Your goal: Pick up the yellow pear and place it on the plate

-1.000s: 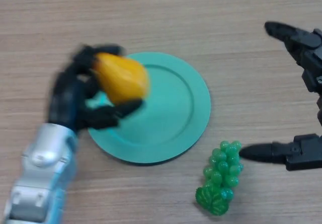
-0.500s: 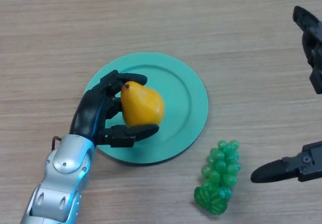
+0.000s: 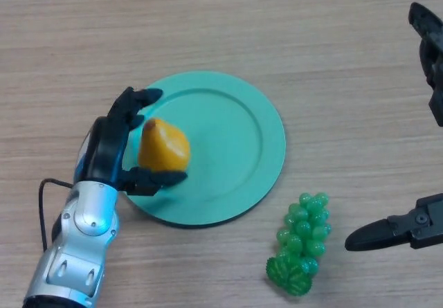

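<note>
pear (image 3: pixel 164 145) lower, nearer plate's (image 3: pixel 242 114) left rim

— What do we have under everything?
— A light wood-grain table (image 3: pixel 208 17), filling our whole view.
— And what do we see lying directly on it?
— A round teal plate (image 3: pixel 256 138) left of centre, flat on the wood. Near its lower right edge, but apart from it, we see a green grape bunch (image 3: pixel 300 251).
</note>
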Controlling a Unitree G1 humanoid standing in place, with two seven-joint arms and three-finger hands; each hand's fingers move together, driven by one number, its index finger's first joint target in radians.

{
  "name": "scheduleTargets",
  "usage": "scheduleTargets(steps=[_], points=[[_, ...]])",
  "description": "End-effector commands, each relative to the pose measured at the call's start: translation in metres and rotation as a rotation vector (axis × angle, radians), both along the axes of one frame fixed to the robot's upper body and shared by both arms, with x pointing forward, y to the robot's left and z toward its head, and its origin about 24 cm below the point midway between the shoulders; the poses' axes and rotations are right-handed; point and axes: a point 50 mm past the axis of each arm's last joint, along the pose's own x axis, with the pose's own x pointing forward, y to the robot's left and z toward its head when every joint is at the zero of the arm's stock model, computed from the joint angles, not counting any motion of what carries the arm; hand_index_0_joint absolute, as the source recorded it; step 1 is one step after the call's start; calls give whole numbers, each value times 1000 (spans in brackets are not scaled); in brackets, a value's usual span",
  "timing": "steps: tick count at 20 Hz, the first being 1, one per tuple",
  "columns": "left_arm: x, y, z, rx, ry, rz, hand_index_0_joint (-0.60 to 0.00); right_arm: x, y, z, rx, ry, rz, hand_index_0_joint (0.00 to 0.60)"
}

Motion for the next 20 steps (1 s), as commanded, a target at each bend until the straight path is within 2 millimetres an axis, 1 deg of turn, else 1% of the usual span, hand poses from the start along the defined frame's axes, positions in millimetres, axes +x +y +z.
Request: scheduleTargets(steps=[1,3,4,6,7,8,9,10,11,12,13,15,18,20], points=[[3,12,40,20,-209,35,0,-10,5,22,-15,-202,2,0],[-5,11,45,-12,-179,3,0,-9,8,22,-13,-182,9,0],[-10,10,51,-15,-196,-16,0,-8,10,21,-8,-175,16,0],[-20,12,67,-7,-257,-42,0,-7,12,23,-9,-179,23,0],[-30,16,77,1,-289,-56,0,-6,14,22,-1,-178,31,0],[-36,18,84,17,-310,-62,0,-5,15,21,2,-171,36,0],[-48,23,97,9,-364,-72,0,-4,17,19,2,-174,47,0],[-54,27,106,-2,-391,-82,0,-3,17,19,-4,-177,48,0],[-67,29,120,-77,-446,-140,0,-1,17,20,-8,-191,48,0],[-76,32,128,-140,-443,-185,0,-1,17,21,-6,-190,49,0],[-88,36,139,-272,-461,-243,0,0,18,23,-13,-196,53,0],[-100,43,149,-354,-476,-267,0,1,18,24,-11,-192,71,0],[-109,50,153,-351,-487,-237,0,3,19,22,-12,-174,86,0],[-115,50,158,-455,-420,-240,0,1,23,23,-14,-169,105,0]])
